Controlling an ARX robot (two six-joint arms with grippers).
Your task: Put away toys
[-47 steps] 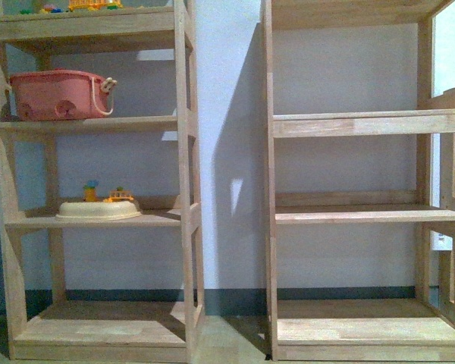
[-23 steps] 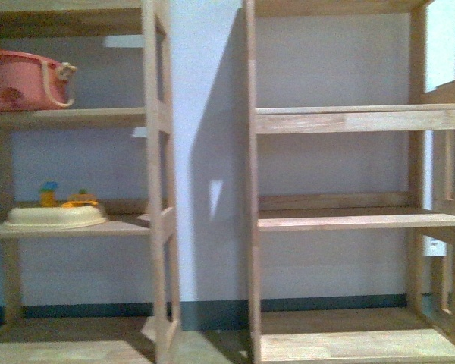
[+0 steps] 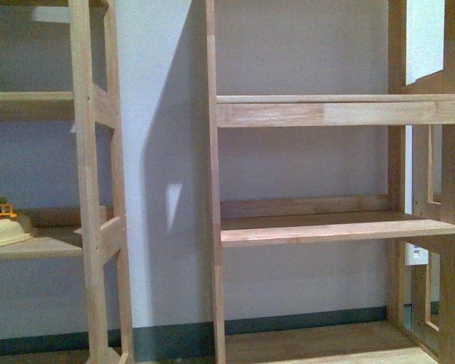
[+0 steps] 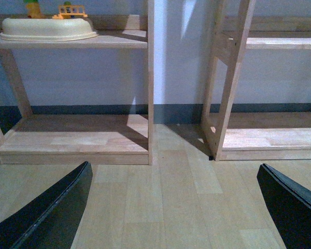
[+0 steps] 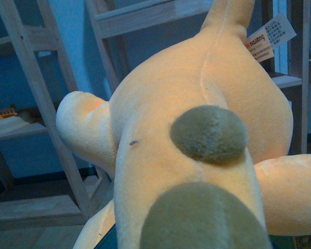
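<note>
The step in hand looks like the carry. The plush animal (image 5: 197, 129) fills the right wrist view, lifted clear of the floor and just in front of the right-hand shelf unit (image 3: 326, 114). The right gripper's fingers are hidden under the toy, but a toy hanging this close to the wrist reads as clenched in that claw. The left gripper (image 4: 173, 171) is released and holds nothing. Its black fingers (image 4: 52, 212) are spread wide above the floor (image 4: 166, 207), short of that unit's bottom board.

Next, I judge, the right arm must raise the plush and reach it onto the unit's middle shelf (image 3: 326, 227). The soft body is bulky and could snag on the front edge or flop off.

The unit's boards in view carry nothing. Left of it, on the neighbouring rack (image 3: 91, 152), a cream tray (image 4: 46, 28) holds a small yellow toy vehicle (image 4: 72, 9). A second small toy (image 4: 33, 8) beside it is cut off.
</note>
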